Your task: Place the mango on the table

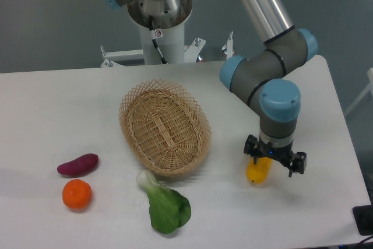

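Note:
The mango (258,169) is a yellow oval fruit with an orange tinge. It lies on the white table (70,97), right of the basket, directly under my gripper (274,160). The gripper points straight down and its black fingers (251,147) hang open above the height of the mango. The gripper body hides the top of the fruit. The fingers do not grip the mango, but I cannot tell whether both stand off it or one presses on it. The mango rests on the table.
An empty woven wicker basket (165,127) stands mid-table. A green leafy vegetable (167,207) lies in front of it. A purple sweet potato (78,164) and a round orange (77,194) lie at the front left. The table's right edge (349,144) is near the gripper.

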Action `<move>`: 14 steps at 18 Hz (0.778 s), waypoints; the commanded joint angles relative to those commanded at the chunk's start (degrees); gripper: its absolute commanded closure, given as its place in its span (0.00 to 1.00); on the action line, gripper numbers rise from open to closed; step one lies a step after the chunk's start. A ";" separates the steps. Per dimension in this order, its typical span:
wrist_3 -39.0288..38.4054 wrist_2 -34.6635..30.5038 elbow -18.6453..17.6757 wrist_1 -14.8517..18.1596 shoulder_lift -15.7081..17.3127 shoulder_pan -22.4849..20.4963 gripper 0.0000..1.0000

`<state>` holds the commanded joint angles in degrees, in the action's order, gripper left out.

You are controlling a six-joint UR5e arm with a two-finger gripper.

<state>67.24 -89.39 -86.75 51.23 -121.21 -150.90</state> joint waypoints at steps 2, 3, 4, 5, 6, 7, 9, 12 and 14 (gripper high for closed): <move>0.61 1.15 1.49 3.50 0.27 -0.97 0.00; 1.40 1.24 2.80 6.05 0.27 -1.06 0.00; 2.89 1.24 4.12 8.51 0.18 -1.41 0.00; 4.21 1.24 5.18 10.62 0.18 -1.76 0.00; 5.26 1.24 5.80 11.69 0.18 -2.03 0.00; 6.06 1.24 6.15 12.22 0.27 -2.38 0.00; 7.90 1.24 6.42 12.49 0.36 -3.08 0.00; 10.71 1.24 6.33 12.58 0.97 -3.87 0.00; 12.82 1.15 6.33 12.84 1.32 -4.67 0.00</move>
<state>80.06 -88.24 -80.42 64.07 -119.88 -155.56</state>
